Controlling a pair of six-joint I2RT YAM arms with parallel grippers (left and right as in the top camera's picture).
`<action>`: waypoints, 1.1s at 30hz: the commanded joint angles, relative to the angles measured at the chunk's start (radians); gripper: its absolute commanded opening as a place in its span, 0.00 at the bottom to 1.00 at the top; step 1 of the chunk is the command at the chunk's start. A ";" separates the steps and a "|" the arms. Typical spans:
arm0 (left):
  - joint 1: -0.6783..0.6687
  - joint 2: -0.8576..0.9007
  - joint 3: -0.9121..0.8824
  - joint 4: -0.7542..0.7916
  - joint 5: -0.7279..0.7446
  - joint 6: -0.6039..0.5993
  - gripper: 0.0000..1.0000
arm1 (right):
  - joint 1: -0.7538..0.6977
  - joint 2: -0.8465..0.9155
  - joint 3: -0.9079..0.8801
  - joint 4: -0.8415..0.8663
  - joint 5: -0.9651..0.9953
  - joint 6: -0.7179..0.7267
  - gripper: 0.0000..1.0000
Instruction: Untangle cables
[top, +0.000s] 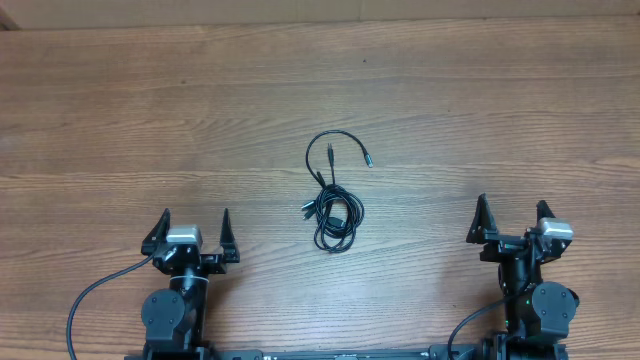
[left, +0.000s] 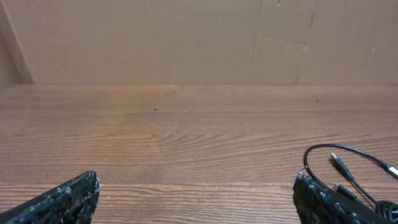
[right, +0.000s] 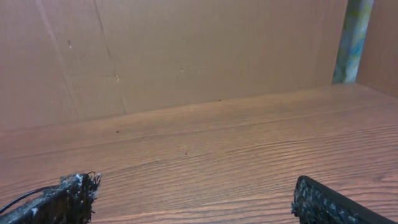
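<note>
Both the left gripper (top: 195, 216) and right gripper (top: 511, 204) gape wide, empty (nothing begun, I judge); the tangled cables (top: 330, 208) lie on the table (top: 120, 120) between them, so next comes reaching for one strand.

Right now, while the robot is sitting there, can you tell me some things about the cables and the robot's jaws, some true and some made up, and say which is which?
1. The cables lie in one tangled bunch near the middle of the table. True.
2. The left jaws are holding a cable. False: they are open and empty, off to the side of the bunch.
3. The right jaws are open. True.
4. The cables are white. False: they are black.
5. Both arms are reaching over the bunch. False: both sit back at the near edge, one on each side of it.
</note>
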 joint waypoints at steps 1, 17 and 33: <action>0.000 -0.011 -0.006 0.005 0.038 0.021 0.99 | 0.005 -0.011 -0.010 0.007 0.009 -0.008 1.00; 0.000 -0.011 0.290 -0.375 0.196 -0.075 1.00 | 0.005 -0.011 -0.010 0.007 0.009 -0.008 1.00; -0.001 0.184 0.391 -0.392 0.343 -0.121 0.99 | 0.005 -0.011 -0.010 0.007 0.009 -0.008 1.00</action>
